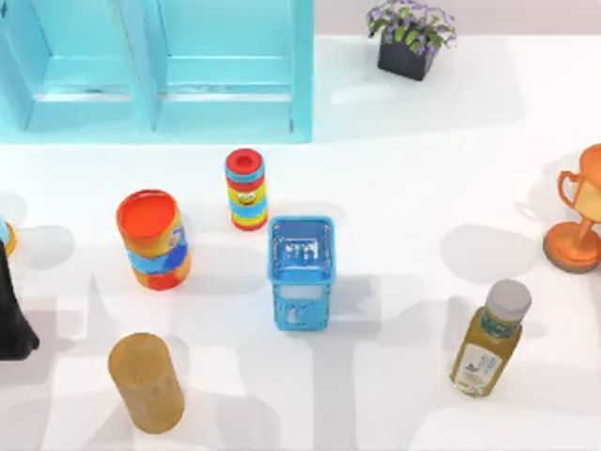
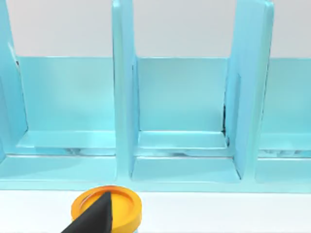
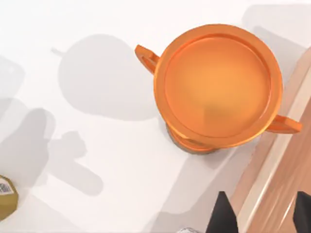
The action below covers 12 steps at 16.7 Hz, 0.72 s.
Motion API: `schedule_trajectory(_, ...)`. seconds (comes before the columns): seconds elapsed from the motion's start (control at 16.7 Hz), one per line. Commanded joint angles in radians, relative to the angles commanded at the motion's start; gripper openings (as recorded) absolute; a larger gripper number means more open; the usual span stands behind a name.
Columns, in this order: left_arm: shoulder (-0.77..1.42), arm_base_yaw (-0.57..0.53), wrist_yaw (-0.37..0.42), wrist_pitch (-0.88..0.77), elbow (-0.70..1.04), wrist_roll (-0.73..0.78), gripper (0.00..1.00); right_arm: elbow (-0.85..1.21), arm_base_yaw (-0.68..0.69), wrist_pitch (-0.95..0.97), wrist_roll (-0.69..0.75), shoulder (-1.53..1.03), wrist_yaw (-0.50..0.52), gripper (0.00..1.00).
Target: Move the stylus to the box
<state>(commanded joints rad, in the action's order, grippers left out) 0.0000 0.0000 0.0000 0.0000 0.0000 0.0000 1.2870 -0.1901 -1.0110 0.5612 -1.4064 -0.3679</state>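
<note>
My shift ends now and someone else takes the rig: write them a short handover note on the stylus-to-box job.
Right hand: open, holding nothing, above the orange trophy at the right edge of the table.
Left hand: at the table's left edge, facing the turquoise shelf.
Box: blue, open-topped, mid-table, near the striped toy.
Stylus: I cannot tell where it is.
Done: nothing that I can see.
Left: find the stylus, grasp it, move it to the box.
</note>
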Motion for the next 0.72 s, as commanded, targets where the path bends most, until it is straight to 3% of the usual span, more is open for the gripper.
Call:
schedule_trajectory(0.36,0.0,0.0,0.0,0.0,0.0,0.0,1.0,0.07,-0.233,-0.065,0.095,0.054,0.065,0.0)
schedule_trajectory(0.72,0.0,0.0,0.0,0.0,0.0,0.0,1.0,0.084,-0.278,-0.07,0.111,0.065,0.078,0.0)
